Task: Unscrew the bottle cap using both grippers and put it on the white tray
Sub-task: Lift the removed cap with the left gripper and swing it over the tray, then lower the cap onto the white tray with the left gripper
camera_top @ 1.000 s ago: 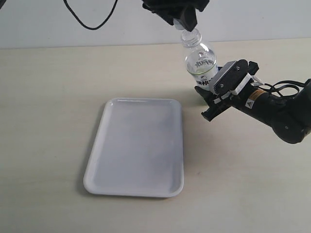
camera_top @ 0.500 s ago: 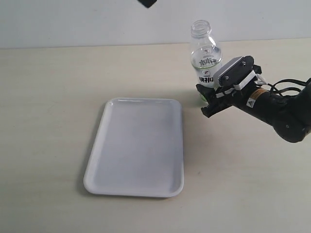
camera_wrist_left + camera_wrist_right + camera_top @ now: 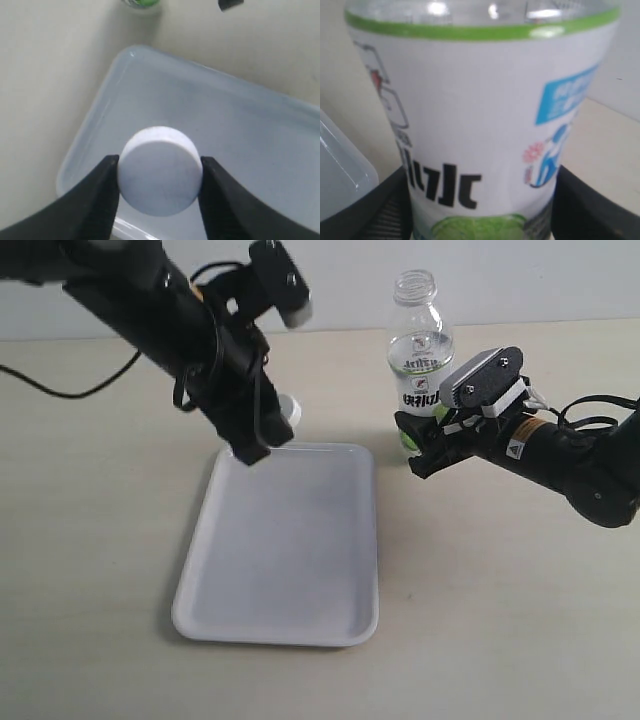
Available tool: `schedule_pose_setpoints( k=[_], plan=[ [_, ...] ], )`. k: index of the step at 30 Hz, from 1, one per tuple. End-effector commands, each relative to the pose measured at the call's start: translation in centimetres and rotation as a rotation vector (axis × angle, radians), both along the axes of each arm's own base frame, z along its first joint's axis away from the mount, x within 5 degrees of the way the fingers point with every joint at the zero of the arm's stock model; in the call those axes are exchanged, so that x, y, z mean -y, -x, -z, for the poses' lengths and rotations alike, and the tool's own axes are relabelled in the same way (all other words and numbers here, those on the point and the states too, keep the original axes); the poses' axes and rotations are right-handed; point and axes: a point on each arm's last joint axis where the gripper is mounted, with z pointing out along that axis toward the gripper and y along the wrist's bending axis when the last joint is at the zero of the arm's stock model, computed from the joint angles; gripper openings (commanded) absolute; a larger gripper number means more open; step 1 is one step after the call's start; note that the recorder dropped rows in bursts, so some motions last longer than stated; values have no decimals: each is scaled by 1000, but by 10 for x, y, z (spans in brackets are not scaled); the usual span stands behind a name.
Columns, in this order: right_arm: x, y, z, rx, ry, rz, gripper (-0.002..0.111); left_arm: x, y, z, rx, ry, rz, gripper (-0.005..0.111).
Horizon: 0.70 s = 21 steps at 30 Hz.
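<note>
The bottle cap [image 3: 160, 169] looks small, light and stiff, best held across its side, as the left hand [image 3: 160, 176] pinches it now, hanging above one end of the white tray [image 3: 290, 540] (not touching it, I judge). Dropped on edge, it may roll. The right hand [image 3: 413, 445] clamps the open bottle [image 3: 420, 350] low on its label. The bottle stands upright on the worktop [image 3: 100, 540] beside the tray, and nothing blocks the way down.

Black arms [image 3: 150, 300], white-topped right hand [image 3: 413, 445], warning sticker [image 3: 517, 449]
</note>
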Motion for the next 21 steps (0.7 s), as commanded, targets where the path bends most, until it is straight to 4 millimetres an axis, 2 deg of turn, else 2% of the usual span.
schedule_pose_setpoints(
  k=[1,11,21],
  plan=[
    [0,-2,-9,45,-23,1,0,-3,6,17,-15,-39,65,0],
    [0,-2,-9,46,-21,-1,0,4,7,61,-125,-100,254,0],
    [1,-3,-9,49,-18,12,0,9,0,95,-133,-137,244,0]
  ],
)
